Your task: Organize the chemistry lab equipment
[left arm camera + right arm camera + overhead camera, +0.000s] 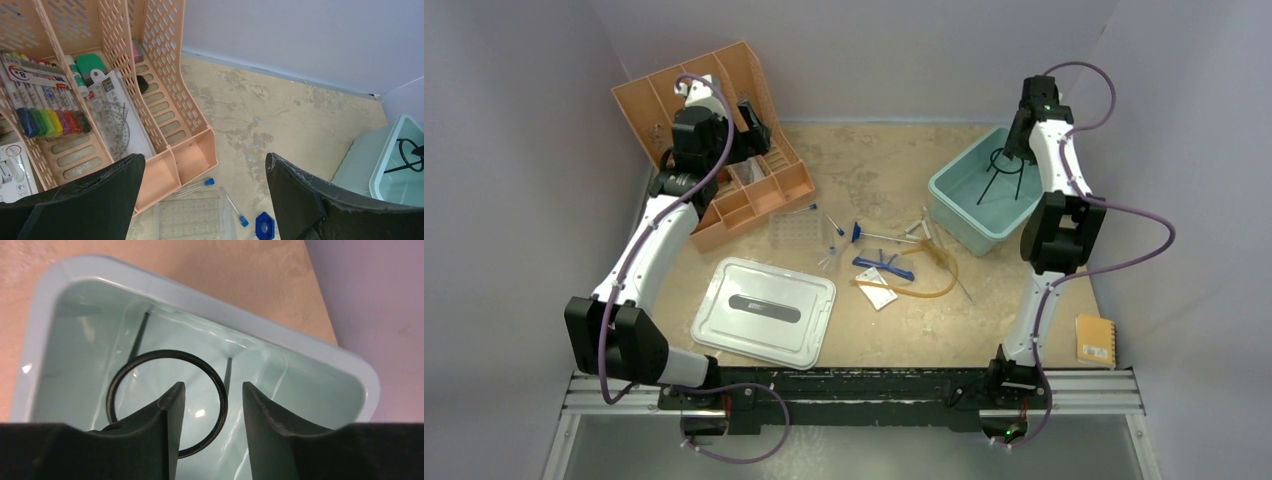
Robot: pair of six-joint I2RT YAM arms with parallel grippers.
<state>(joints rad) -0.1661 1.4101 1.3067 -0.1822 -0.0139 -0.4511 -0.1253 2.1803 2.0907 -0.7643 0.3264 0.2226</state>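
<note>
A black wire ring [165, 352] on thin legs stands inside the teal bin [200, 295], which sits at the table's right [944, 190]. My right gripper [213, 386] hangs just above it, open, with the ring's right arc running under the gap and touching neither finger. My left gripper [205, 159] is wide open and holds nothing, above the peach organizer's front corner [192, 157]. Below it lie the clear tube rack [195, 220], two blue-capped tubes [200, 185] and a blue hexagonal piece [264, 226]. At mid-table lie the amber hose [934, 275], wire triangle [919, 232], blue tools [884, 265] and clear packet [879, 297].
The peach organizer [724, 150] at the back left holds markers and stationery. A pale grey lid [764, 312] lies at the front left. A yellow notebook [1094, 340] sits by the right front edge. Walls close in the table on three sides.
</note>
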